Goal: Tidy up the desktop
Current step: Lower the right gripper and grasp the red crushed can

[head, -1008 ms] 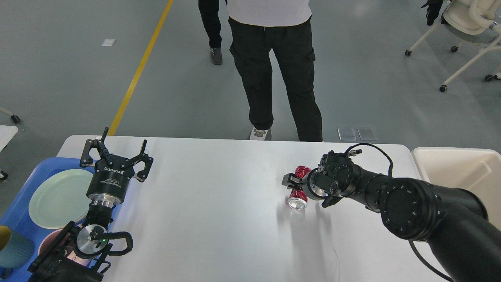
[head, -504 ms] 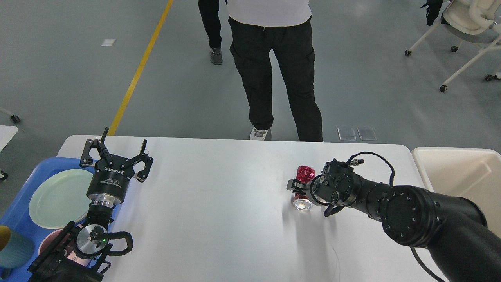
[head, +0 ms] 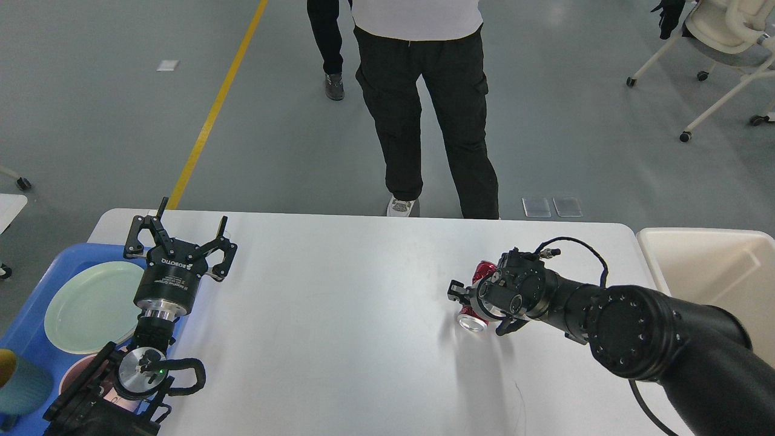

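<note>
The desktop (head: 339,345) is a wide white tabletop filling the lower half of the head view. A crushed red can (head: 482,270) with a silver end lies tilted at the right centre, mostly hidden behind my right wrist. My right gripper (head: 461,295) is shut on the can, its small black fingers showing on the can's left side. My left gripper (head: 184,229) is held level near the desktop's left edge, open with nothing between its fingers.
A blue tray (head: 24,327) at the left holds a pale green plate (head: 91,306), a pink bowl (head: 75,372) and a teal cup (head: 21,384). A cream bin (head: 714,266) stands off the right edge. A person (head: 436,109) stands at the far edge.
My right gripper has shifted a little right and toward me with the red can, which has turned so less of its red body shows. The left arm has not moved.
</note>
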### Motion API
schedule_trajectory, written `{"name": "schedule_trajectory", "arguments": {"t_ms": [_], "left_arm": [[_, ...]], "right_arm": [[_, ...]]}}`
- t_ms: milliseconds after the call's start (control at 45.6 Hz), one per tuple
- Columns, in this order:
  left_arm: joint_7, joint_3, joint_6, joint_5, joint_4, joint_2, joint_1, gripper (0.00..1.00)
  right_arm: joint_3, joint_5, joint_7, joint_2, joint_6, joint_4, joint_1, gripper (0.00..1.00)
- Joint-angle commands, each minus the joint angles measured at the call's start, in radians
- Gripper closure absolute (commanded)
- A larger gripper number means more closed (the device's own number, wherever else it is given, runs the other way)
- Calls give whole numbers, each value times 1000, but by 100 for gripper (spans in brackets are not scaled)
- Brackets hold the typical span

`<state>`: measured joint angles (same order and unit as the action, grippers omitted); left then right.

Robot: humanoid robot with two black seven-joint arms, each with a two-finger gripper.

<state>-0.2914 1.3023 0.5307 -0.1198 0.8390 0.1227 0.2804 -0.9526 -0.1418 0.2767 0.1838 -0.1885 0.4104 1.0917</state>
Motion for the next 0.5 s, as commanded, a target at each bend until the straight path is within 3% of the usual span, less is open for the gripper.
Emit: {"name": "schedule_trajectory", "arguments": {"t_ms": [0,372,482], "left_arm": [[0,0,0,0,0,0,-1,4],[0,0,0,0,0,0,0,4],[0,0,2,0,0,0,0,4]], "right_arm": [[0,-1,7,-6,-2,8,5,100],[0,-4,12,-38,-17,94,43,100],[0,-4,22,-69,-22,194,100,100]]}}
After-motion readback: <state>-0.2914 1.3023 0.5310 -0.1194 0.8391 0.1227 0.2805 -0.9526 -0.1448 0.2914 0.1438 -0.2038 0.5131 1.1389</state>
